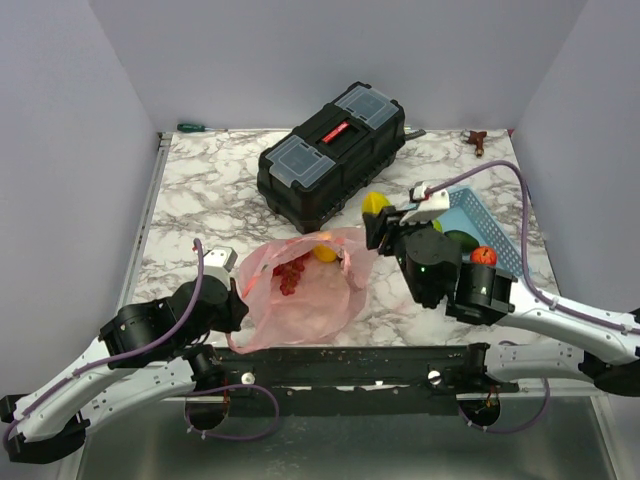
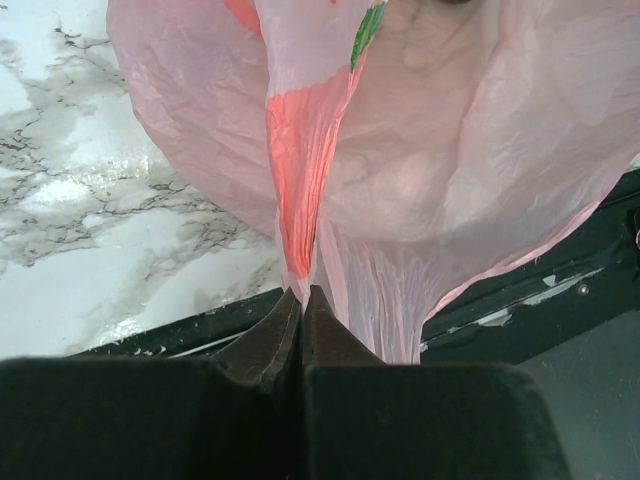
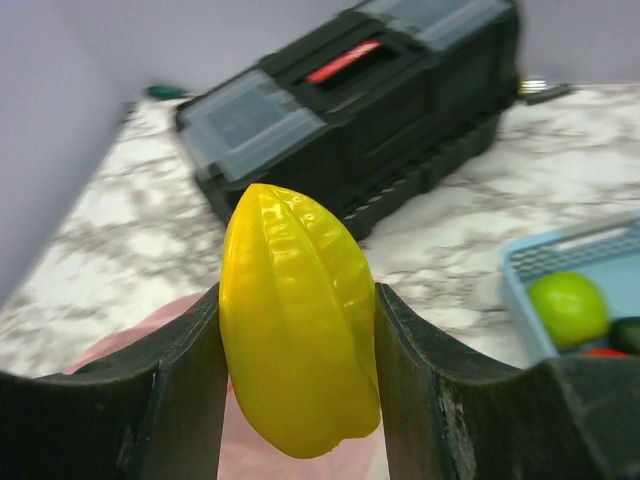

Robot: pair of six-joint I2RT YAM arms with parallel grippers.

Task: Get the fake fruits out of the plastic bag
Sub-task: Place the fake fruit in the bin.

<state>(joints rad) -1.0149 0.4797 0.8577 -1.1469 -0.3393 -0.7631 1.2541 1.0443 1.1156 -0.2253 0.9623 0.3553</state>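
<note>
Nearest, at the front edge of the marble worktop point(image 1: 200, 190): left end effector point(image 2: 302, 310) pressed together on a gathered fold of the pink plastic bag point(image 1: 310, 295), film fanning up and away from the pinch. Just beyond, the bag lying slumped on the worktop with a red berry-like cluster point(image 1: 292, 272) and a yellow fruit point(image 1: 325, 252) visible inside, near the far mouth.

Farther back and to the right: right end effector point(image 3: 300, 400) clamped on a yellow star fruit point(image 3: 300, 330), one finger on each flank, lifted clear above the bag's far rim. Judged as the carry step, fruit out and bound for a resting place.

To do it well: hold the left pinch firm so the film stays anchored and cannot trail after the fruit. Carry level, without squeezing harder; glossy ribs look apt to slip sideways. Lower into the light blue mesh basket point(image 3: 560, 255), beside the green fruit point(image 3: 567, 305), before parting the fingers.

Farthest: black toolbox point(image 1: 335, 150), then a green-handled screwdriver point(image 1: 190, 127) at the back corner.
</note>
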